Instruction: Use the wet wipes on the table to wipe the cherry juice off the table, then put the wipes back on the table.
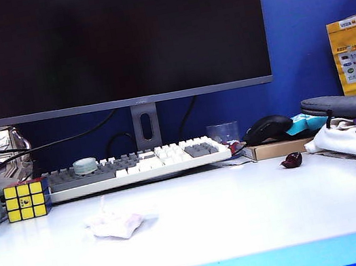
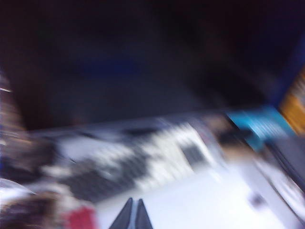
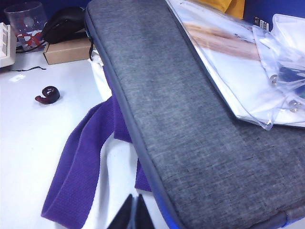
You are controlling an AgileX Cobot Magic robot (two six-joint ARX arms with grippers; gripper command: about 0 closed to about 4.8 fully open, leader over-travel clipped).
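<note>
Blur smears the left wrist view; we make out only the left end effector (image 2: 132, 214), tips together and empty, above the bench (image 2: 200, 200) with a keyboard (image 2: 143, 162) beyond it. The right end effector (image 3: 134, 212) is likewise closed and empty, just beside a grey sleeve (image 3: 200, 119) and purple strap (image 3: 81, 162). Neither appears in the exterior view. The wet wipes (image 1: 117, 223) lie crumpled on the bench, well apart from the cherry (image 1: 291, 160). Juice is too faint to confirm.

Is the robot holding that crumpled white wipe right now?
No, the wet wipes lie loose on the table in the exterior view, and no arm is near them.
</note>
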